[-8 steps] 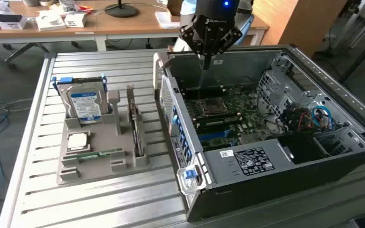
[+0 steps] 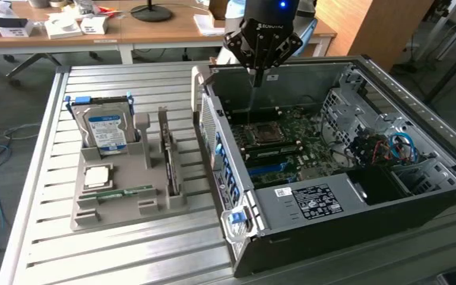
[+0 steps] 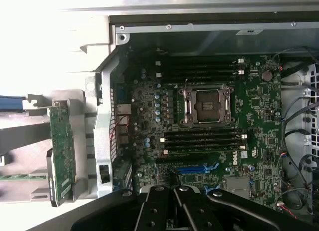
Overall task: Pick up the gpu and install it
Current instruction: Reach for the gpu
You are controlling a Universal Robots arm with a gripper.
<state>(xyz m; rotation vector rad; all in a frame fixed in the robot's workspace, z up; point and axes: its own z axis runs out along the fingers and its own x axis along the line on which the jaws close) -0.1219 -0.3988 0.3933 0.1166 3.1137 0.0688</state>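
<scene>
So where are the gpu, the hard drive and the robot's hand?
gpu (image 2: 167,155), exterior view: middle of the upright card.
hard drive (image 2: 106,132), exterior view: its blue-white label.
hand (image 2: 254,73), exterior view: closed fingertips.

Ext. cam sits high, off the arm and well back. It looks down at a slant across the desk (image 2: 62,261), w/ tray (image 2: 109,208) at the exterior view's left and open case (image 2: 291,80) at its right. It takes in the whole setup, incl. gripper (image 2: 256,80) hanging over the case. Wrist cam rides just behind the gripper, faces straight down into the case, much nearer, gripper in its foreground. Shared by both: board (image 2: 291,139), CPU socket (image 2: 261,133), case wall next to the tray, and a strip of tray beside that wall.
</scene>
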